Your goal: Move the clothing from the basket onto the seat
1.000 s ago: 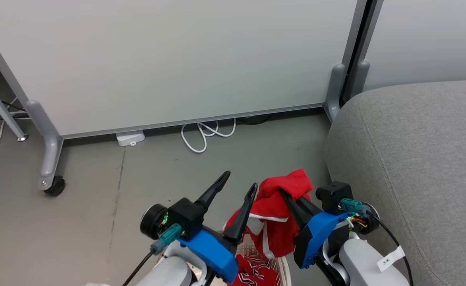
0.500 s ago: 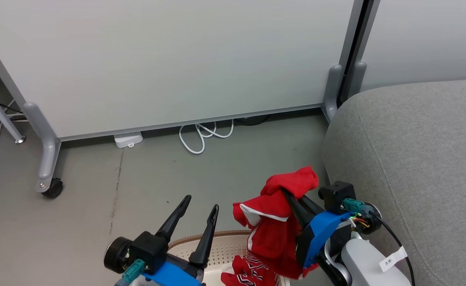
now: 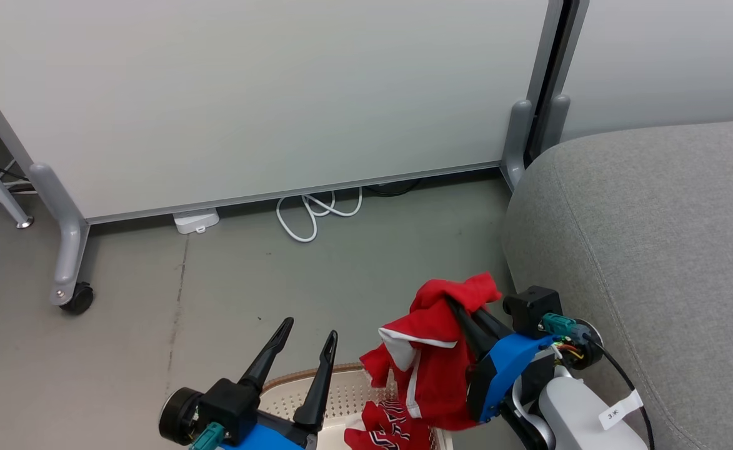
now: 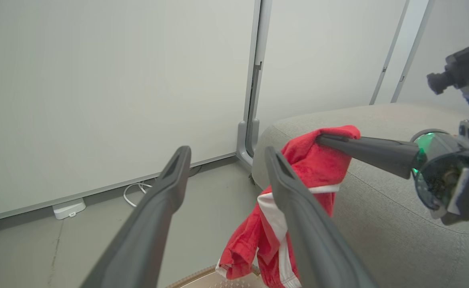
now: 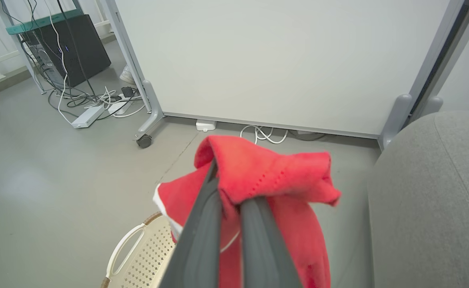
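Right fingers [image 5: 202, 228] pinch the red garment [image 3: 428, 375] (hanging lengthwise downward) above the basket [image 3: 354, 394].

Open grey floor [image 3: 229, 294] stretches from the basket [image 3: 341, 384] to the white partition panel [image 3: 266, 94], which walls off the far side. A white cable [image 3: 310, 215] loops at the panel's foot, and a caster [image 3: 79, 299] stands far left. The sofa [image 3: 653, 250] rises just right of the right gripper [image 3: 450, 305], its broad top reachable from above. The red garment [image 3: 435, 362] clamped in that gripper hangs between it and the left gripper [image 3: 310, 327].
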Robot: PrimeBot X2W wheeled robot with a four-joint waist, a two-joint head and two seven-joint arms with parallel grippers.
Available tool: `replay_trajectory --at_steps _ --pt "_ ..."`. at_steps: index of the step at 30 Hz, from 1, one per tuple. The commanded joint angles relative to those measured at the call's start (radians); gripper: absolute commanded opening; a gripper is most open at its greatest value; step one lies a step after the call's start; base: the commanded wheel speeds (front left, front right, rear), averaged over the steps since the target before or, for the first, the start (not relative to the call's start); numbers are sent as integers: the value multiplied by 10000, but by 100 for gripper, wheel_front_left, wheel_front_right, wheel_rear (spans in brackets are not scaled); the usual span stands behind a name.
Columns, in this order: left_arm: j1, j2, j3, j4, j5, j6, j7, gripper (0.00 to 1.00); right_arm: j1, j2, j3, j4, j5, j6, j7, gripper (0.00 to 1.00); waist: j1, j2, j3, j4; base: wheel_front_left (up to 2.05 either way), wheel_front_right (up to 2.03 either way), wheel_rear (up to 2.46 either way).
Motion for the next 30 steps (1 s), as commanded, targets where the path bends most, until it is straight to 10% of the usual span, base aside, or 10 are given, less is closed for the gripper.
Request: replay_trajectory --at_steps 1,30 --pt "105 1 81 26 94 -59 -26 100 87 -22 -44 -59 -56 5 -9 0 0 0 1 -22 0 0 0" --pt "-308 95 -85 -219 -13 -67 -27 100 221 -18 -586 -1428 -464 5 169 0 0 0 499 -3184 0 0 0"
